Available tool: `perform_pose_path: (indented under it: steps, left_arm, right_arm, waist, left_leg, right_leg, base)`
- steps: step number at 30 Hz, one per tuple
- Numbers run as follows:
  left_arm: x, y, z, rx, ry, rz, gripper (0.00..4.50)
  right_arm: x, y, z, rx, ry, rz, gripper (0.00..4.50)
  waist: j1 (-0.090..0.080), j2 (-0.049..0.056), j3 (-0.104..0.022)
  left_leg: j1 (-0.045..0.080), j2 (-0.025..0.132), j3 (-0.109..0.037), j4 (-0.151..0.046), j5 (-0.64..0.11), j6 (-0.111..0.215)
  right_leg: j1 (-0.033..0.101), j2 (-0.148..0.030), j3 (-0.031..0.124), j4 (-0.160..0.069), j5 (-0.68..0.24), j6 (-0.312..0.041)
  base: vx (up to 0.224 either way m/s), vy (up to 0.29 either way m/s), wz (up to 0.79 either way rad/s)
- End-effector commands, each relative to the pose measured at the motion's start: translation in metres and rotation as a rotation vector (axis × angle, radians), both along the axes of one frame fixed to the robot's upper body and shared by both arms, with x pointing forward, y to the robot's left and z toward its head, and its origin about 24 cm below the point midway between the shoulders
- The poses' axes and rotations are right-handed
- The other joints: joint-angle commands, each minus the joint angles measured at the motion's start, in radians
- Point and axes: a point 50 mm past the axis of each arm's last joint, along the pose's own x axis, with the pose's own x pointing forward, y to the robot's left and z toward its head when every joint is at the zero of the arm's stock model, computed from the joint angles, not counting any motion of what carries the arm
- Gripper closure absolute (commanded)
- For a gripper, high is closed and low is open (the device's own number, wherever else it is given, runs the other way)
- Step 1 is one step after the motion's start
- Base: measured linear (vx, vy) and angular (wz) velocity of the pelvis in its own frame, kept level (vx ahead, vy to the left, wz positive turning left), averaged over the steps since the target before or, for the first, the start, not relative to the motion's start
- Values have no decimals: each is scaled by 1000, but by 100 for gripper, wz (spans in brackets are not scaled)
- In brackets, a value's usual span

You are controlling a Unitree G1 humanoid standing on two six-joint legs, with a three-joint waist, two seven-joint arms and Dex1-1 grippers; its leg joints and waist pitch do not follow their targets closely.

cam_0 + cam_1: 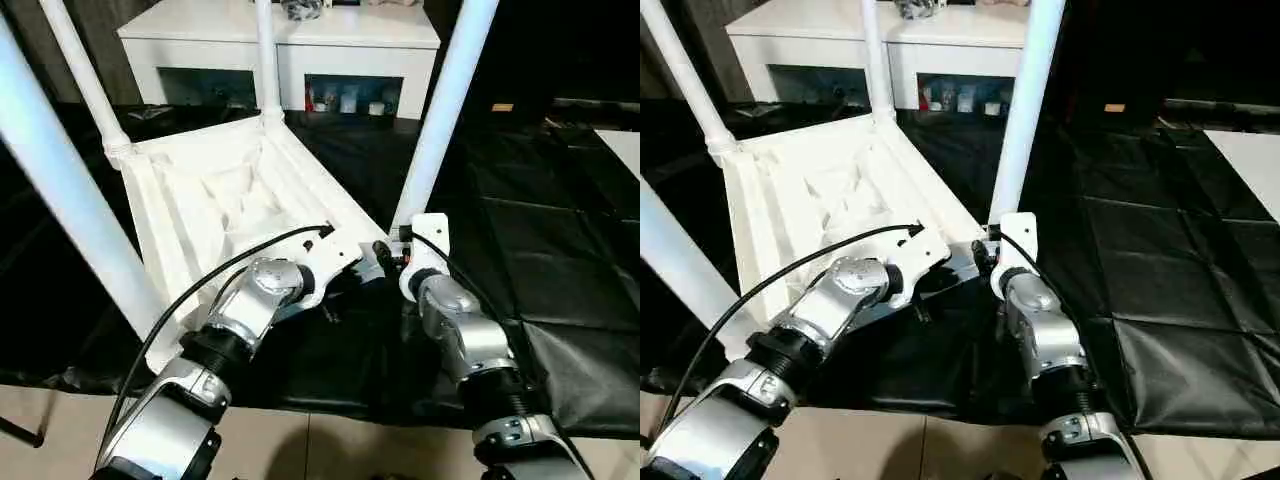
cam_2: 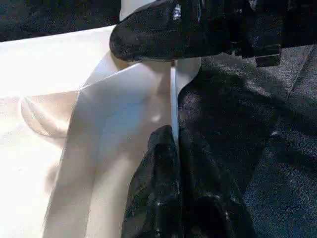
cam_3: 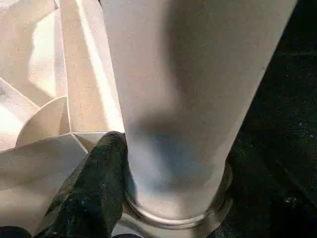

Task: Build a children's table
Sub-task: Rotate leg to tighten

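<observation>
The tabletop (image 1: 230,190) is white plastic, its underside patterned with raised ribs, and the four legs (image 1: 445,110) standing from it are plain white tubes. It lies on a glossy black sheet (image 1: 560,250) creased into a grid of squares. At twelve o'clock stands a white cabinet (image 1: 290,40) with dark glass doors; the forearms (image 1: 470,335) are silver.

A white cabinet (image 1: 290,45) stands behind the black floor covering (image 1: 560,250).

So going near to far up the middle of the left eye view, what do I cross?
Left gripper at the tabletop's near rim → ribbed underside of the tabletop → far leg standing in its corner socket → white cabinet.
</observation>
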Motion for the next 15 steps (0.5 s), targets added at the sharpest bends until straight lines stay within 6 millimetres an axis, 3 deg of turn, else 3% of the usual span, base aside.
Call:
perform_pose_path:
  steps: [1,2,3,7,9,10,12,13,14,15]
  left_arm:
    - [-3,-8,3,-32,-33,-44,450]
    - [-4,-4,1,-30,-34,-51,450]
    - [-4,-3,1,-29,-34,-51,450]
    - [-4,-3,0,-32,-40,-52,450]
    - [-3,-4,1,-41,-61,-61,450]
    - [-3,-5,2,-48,-73,-69,450]
    - [-3,-7,7,-74,-117,-84,450]
    - [-2,-8,9,-87,-139,-79,450]
    - [-1,-8,12,-101,-159,-72,450]
    - [-1,-8,15,-133,-160,-64,450]
  right_arm:
    - [-3,-7,-4,4,1,-9,106]
    - [-6,-25,5,-26,-58,-49,106]
    - [-7,-32,8,-41,-76,-61,74]
    - [-10,-40,12,-62,-98,-62,65]
    - [-18,-52,20,-70,-134,6,65]
    - [-23,-57,22,-69,-142,52,65]
    - [-35,-66,24,-59,-141,158,65]
    - [-39,-71,24,-59,-138,190,65]
    - [-43,-75,24,-60,-134,218,65]
    - [-48,-80,23,-66,-131,242,65]
  waist:
    - [1,-9,-56]
    - [6,-8,-57]
    - [11,-11,-58]
    - [21,-10,-59]
    - [26,-6,-59]
    - [39,-11,-59]
    - [38,-8,-60]
    - [39,-4,-59]
    - [42,-10,-59]
    - [40,-6,-60]
  left_leg:
    - [9,22,-16,-86,-311,20]
    - [11,23,-13,-83,-297,26]
    - [14,23,-10,-81,-280,35]
    - [4,23,-8,-80,-216,56]
    - [8,24,-7,-78,-212,60]
    - [15,26,-3,-75,-208,76]
    - [0,25,-7,-76,-176,92]
    - [1,24,-6,-75,-184,98]
    - [3,27,-6,-73,-191,101]
    - [-5,24,-8,-74,-180,102]
  right_leg:
    - [39,-35,22,-78,-367,-163]
    - [37,-36,24,-78,-353,-163]
    - [37,-33,26,-76,-321,-169]
    - [46,-35,27,-68,-278,-183]
    - [43,-35,28,-69,-280,-181]
    - [42,-31,31,-70,-260,-169]
    - [51,-36,29,-64,-250,-174]
    - [51,-35,28,-67,-259,-169]
    - [51,-36,29,-69,-273,-164]
    - [54,-37,27,-67,-282,-165]
  base:
    - [0,0,0]
    - [0,0,0]
    - [0,0,0]
    - [0,0,0]
    - [0,0,0]
    - [0,0,0]
    - [0,0,0]
    - [0,0,0]
    - [0,0,0]
    - [0,0,0]
